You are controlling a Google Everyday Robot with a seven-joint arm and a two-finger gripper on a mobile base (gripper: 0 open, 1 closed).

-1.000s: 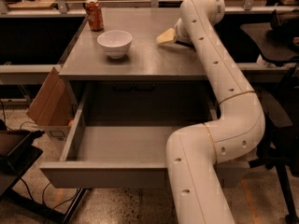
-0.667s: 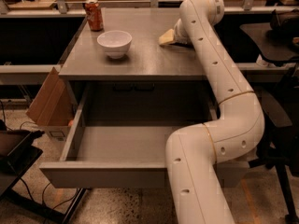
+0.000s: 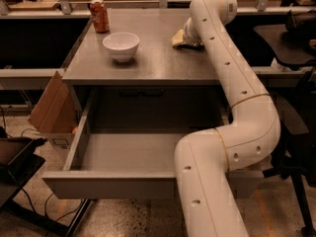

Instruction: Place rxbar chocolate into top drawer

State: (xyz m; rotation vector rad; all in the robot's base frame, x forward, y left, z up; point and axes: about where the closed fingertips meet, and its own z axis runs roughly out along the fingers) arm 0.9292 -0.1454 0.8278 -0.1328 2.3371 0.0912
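White gripper point(image 3: 180, 39), rear-R tabletop point(image 3: 148, 58), unmoved

A speckled floor point(image 3: 123, 218) is spreading beneath a grey cabinet point(image 3: 163, 58); a cardboard box point(image 3: 52, 110) is leaning beside its left, and a dark chair point(image 3: 298, 132) is standing on its right.

An office-like lab: grey metal cabinet point(image 3: 158, 58), floor cables point(image 3: 53, 200), office chair point(image 3: 297, 127), the claw point(image 3: 183, 37) over the cabinet's far right.
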